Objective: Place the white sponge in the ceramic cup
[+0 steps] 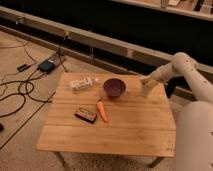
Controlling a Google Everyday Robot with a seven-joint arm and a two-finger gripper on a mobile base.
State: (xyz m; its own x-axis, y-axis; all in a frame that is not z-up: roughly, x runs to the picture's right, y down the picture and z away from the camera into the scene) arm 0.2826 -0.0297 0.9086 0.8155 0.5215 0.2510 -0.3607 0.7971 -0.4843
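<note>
The off-white ceramic cup [145, 90] stands upright near the right edge of the wooden table [125, 132], to the right of the dark purple bowl [114, 87]. My gripper [147, 80] is right above the cup's mouth, at the end of the pale arm that reaches in from the right. I cannot make out the white sponge as a separate thing at the gripper or the cup. It may be hidden there.
A pale oblong object [81, 83] lies at the table's back left. An orange carrot [102, 111] and a dark snack bar [85, 115] lie in the middle left. Cables and a dark box [46, 65] are on the floor to the left. My body [195, 135] is at the right.
</note>
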